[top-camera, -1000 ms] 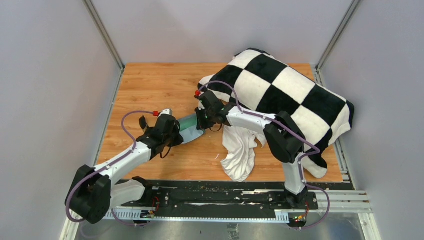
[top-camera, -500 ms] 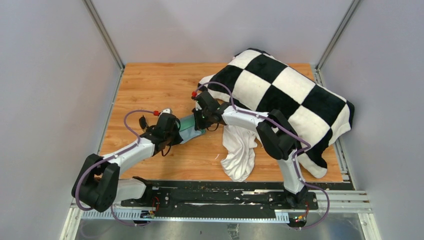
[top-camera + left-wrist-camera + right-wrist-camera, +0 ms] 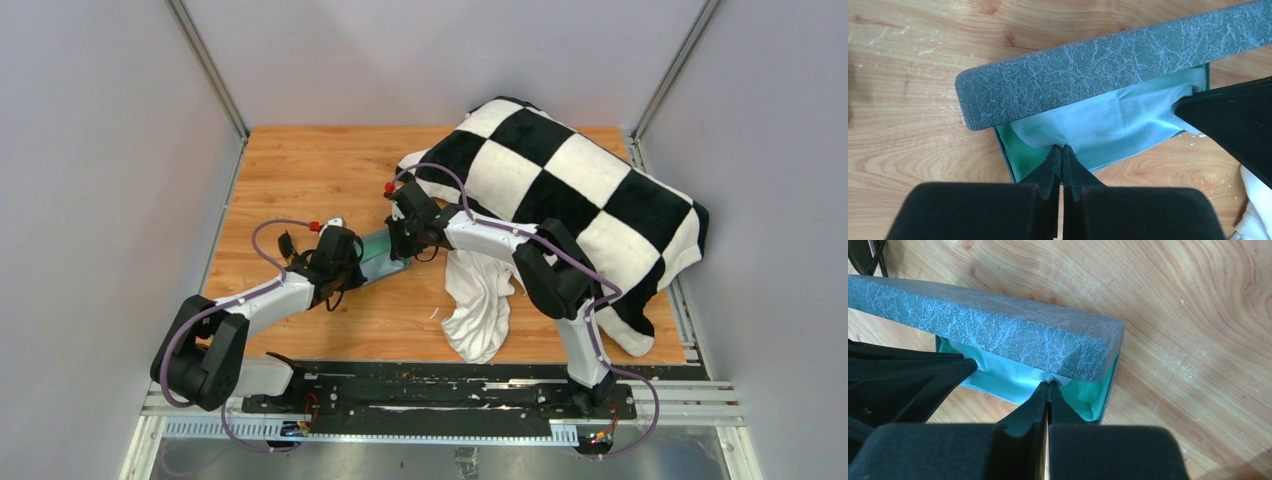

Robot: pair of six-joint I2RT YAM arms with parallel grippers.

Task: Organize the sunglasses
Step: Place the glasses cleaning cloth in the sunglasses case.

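The grey-blue hard case [image 3: 381, 248] lies half open on the wooden table between my two grippers. Its lid [image 3: 1088, 70] stands over the mint-green inside [image 3: 1020, 150]. The light-blue cloth [image 3: 1108, 120] lies in the case's opening. My left gripper [image 3: 1062, 147] is shut on one end of the cloth. My right gripper [image 3: 1049, 385] is shut on the other end [image 3: 1003, 375], under the lid [image 3: 998, 335]. In the top view the left gripper [image 3: 354, 262] and right gripper [image 3: 400, 240] meet at the case from opposite sides. The sunglasses are partly hidden.
A black-and-white checkered blanket [image 3: 580, 200] covers the back right of the table. A crumpled white cloth [image 3: 480, 300] lies beside the right arm, near the case. Grey walls close in the table on three sides.
The left arm has stretched further toward the case, its elbow moving right. The right gripper shifted slightly left. Both stay shut at the case's opening.
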